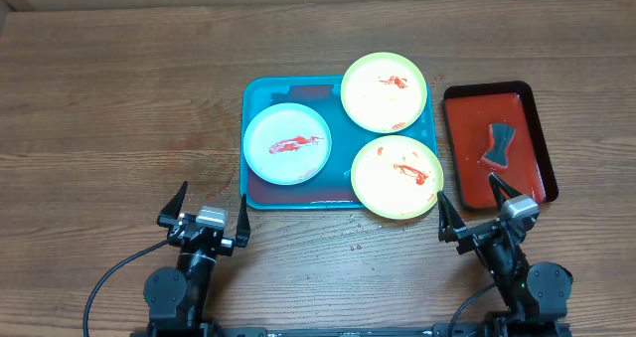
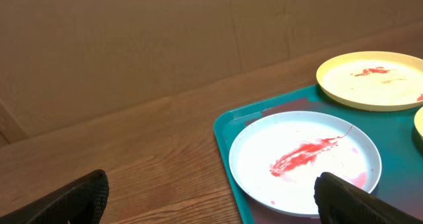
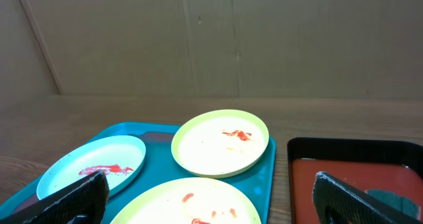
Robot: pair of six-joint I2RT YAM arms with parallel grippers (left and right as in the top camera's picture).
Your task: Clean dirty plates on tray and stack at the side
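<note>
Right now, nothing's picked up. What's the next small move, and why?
Probably advance the right tool, open and empty, toward the dark sponge lying in the red tray just ahead of it. All three plates on the turquoise tray show red smears, and neither arm holds anything to wipe them with.

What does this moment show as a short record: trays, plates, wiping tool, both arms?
blue tray: holds all three plates
light blue plate: left side of the tray, red smear
far yellow-green plate: smeared, overhangs the far rim
near yellow-green plate: smeared, overhangs the near right corner
red tray: right of the blue tray, holds a dark sponge
left gripper: jaws open, empty
right gripper: jaws open, empty
stack at the side: none yet
</note>
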